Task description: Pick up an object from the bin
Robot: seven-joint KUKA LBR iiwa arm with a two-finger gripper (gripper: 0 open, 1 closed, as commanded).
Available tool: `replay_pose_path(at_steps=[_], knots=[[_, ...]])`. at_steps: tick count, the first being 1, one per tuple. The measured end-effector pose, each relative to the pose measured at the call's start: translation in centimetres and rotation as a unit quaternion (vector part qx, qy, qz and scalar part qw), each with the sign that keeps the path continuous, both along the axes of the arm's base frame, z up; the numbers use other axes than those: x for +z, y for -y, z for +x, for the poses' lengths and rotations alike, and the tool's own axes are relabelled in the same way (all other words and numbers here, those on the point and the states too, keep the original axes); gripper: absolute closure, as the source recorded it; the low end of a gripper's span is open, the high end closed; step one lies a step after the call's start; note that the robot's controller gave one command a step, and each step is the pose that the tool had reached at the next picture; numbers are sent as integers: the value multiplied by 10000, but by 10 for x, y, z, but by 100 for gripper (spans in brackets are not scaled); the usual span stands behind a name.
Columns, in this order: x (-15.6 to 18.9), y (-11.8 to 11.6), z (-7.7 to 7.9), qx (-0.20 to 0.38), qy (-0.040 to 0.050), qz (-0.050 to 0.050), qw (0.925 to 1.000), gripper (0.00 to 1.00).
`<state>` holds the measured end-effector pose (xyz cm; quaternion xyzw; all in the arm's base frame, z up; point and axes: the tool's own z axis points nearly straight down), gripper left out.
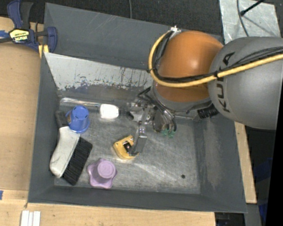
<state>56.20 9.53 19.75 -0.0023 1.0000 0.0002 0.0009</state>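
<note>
So the arm comes in from the right with its big orange cover hanging over the back middle of the bin. The pincer is down low near the middle of the floor, right up against a small yellow-and-black thing. It meets that thing at its right edge. I honestly can't tell if the pincer is spread or squeezed together, or if it has any grip on it at all.

The yellow thing sits about dead centre of the bin, a bit toward the front. It's chunky and roundish, so there isn't much of a long axis. If anything it's a touch wider left to right, with the right end tipped slightly down. Which way it faces is too unclear to call.

Everything else is off to the left, well apart from the pincer:
- a blue cup by the left wall
- a small white block just right of the cup, nearer the back
- a white brush with black bristles, lying lengthwise front to back along the left wall
- a purple lobed knob at the front, just right of the brush

There's also a tiny green bit under the cover, to the right of the pincer.
</note>
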Motion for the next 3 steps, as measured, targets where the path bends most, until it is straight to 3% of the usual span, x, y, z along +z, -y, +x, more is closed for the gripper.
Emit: replay_pose_path(at_steps=[1, 2, 3], knots=[[-46, 2, -12, 89, 42, 5, 10000, 0], [-122, 22, -19, 662, 122, 19, 9977, 100], [-122, 22, -19, 658, 122, 20, 9978, 100]])
